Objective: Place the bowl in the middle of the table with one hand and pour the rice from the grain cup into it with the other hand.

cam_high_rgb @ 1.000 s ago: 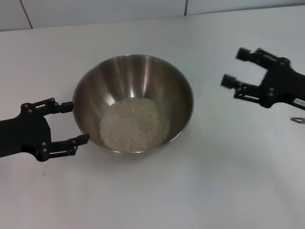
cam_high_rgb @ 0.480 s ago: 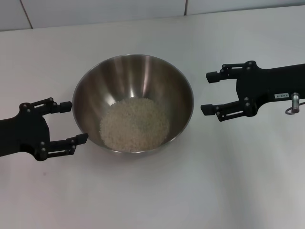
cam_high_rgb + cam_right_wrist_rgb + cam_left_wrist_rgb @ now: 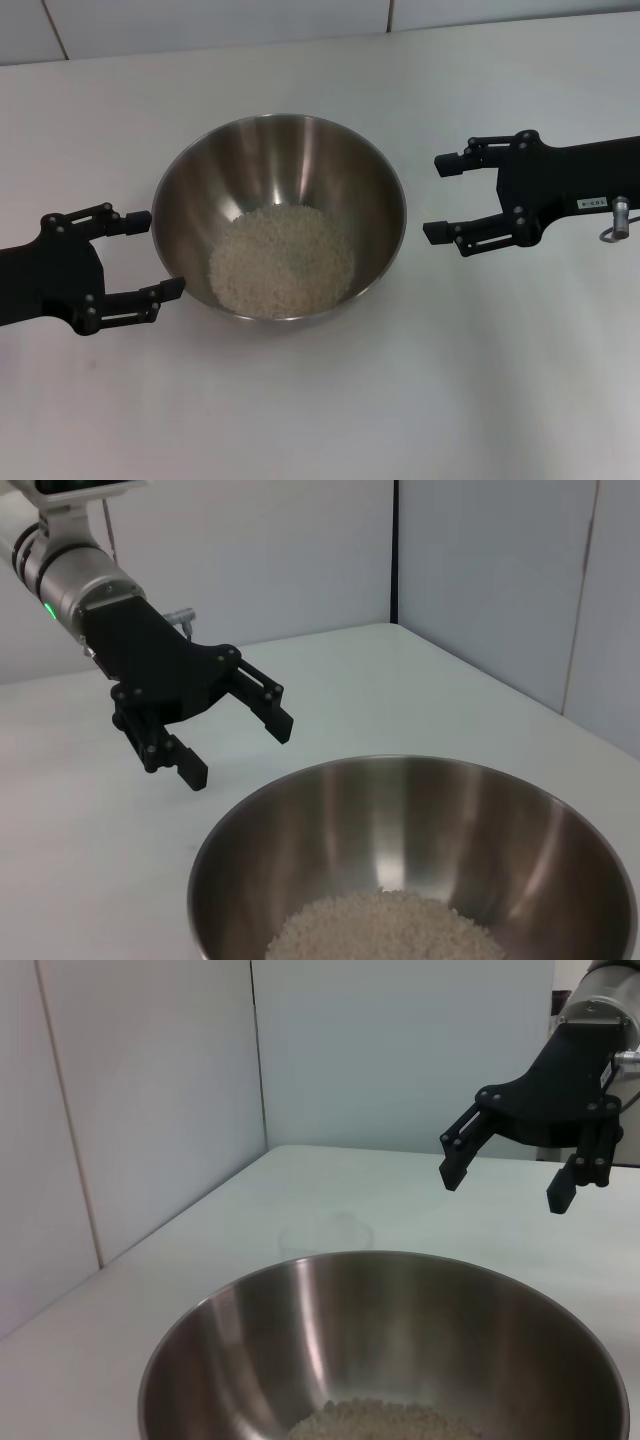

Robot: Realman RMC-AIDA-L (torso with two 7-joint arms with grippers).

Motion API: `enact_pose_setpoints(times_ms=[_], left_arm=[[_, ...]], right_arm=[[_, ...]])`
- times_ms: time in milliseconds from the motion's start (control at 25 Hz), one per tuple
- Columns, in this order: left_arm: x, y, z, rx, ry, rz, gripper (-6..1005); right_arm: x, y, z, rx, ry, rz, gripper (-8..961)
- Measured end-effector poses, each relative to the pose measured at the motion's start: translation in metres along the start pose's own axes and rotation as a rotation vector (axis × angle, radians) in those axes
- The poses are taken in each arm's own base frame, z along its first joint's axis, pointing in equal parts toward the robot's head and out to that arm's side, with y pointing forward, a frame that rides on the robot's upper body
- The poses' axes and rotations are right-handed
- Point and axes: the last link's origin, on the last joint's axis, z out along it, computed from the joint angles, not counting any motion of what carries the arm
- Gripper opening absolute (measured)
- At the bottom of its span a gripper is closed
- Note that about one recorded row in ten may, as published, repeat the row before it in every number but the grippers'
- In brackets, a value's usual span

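The steel bowl (image 3: 280,160) stands in the middle of the white table (image 3: 450,380) and holds a pale heap of rice (image 3: 282,260). My left gripper (image 3: 160,255) is open at the bowl's left rim, its fingertips beside the outer wall and holding nothing. My right gripper (image 3: 432,198) is open and empty, a little right of the bowl and apart from it. The left wrist view shows the bowl (image 3: 300,1330), the right gripper (image 3: 504,1192) and a faint clear grain cup (image 3: 326,1235) upright on the table beyond the bowl. The right wrist view shows the bowl (image 3: 400,810), the rice (image 3: 385,925) and the left gripper (image 3: 240,758).
A white tiled wall (image 3: 200,25) runs along the table's far edge. A small metal ring (image 3: 618,232) hangs from the right arm.
The right gripper has swung in from the far right towards the bowl and turned level, then stopped. The left gripper has not moved. The bowl and rice have not moved.
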Motion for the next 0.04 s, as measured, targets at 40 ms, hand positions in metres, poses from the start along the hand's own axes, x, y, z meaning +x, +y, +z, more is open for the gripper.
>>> enact_pose_setpoints(times_ms=[40], left_arm=[[-0.0001, -0.0002, -0.0001, 0.001, -0.001, 0.000, 813]], right_arm=[[0.0002, -0.0003, 0.0000, 0.002, 0.000, 0.000, 838]])
